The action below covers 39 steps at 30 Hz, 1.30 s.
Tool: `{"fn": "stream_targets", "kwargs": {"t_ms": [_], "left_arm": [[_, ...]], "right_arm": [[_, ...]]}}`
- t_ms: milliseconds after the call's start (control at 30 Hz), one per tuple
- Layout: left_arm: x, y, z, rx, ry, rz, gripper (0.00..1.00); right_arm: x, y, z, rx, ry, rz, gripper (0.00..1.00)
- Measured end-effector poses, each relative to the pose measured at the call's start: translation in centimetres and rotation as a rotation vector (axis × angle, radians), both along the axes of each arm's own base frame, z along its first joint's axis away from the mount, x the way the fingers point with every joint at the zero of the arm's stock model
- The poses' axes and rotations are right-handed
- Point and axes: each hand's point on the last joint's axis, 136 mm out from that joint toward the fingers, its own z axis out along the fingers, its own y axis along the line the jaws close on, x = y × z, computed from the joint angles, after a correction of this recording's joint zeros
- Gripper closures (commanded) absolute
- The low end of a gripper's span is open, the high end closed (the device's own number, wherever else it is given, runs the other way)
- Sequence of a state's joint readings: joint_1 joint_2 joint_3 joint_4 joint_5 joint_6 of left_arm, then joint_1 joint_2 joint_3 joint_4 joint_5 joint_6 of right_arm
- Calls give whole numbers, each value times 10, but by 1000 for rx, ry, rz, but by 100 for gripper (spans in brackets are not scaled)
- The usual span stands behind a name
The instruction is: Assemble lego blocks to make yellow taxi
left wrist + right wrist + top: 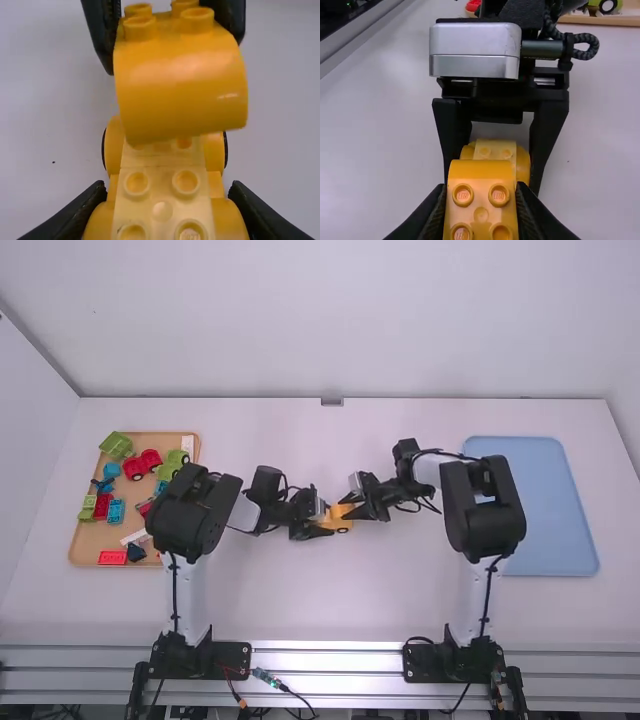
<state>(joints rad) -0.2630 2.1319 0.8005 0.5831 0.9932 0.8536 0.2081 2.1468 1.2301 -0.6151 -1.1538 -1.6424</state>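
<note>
- Wooden tray (pixel 88 542) of assorted bricks is lying left, the left arm (pixel 190 510) partly blocking it; blue tray (pixel 560 510) is lying right.
- Left gripper (pixel 326 521) is clasping the yellow wheeled base (pixel 162 210).
- Right gripper (pixel 348 507) is pinching the curved yellow brick (pixel 180 90), which is overhanging the base.

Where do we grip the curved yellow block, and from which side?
Curved block: probably by its two straight sides at the studded end, coming in from that end, as the right gripper holds it. Sides look parallel; the rounded end offers less purchase and points toward the left gripper.
</note>
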Motion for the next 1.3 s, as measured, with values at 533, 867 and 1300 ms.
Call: {"fn": "stream_targets", "kwargs": {"t_ms": [533,867,1300], "left_arm": [[1,1,-1,10,-11,3,54],[2,1,-1,11,-11,6,55],[2,1,-1,10,-10,6,57]], "right_arm": [[4,23,-14,-51,36,-37,87],[4,22,-14,-56,49,-42,88],[1,27,-15,-57,47,-31,90]]}}
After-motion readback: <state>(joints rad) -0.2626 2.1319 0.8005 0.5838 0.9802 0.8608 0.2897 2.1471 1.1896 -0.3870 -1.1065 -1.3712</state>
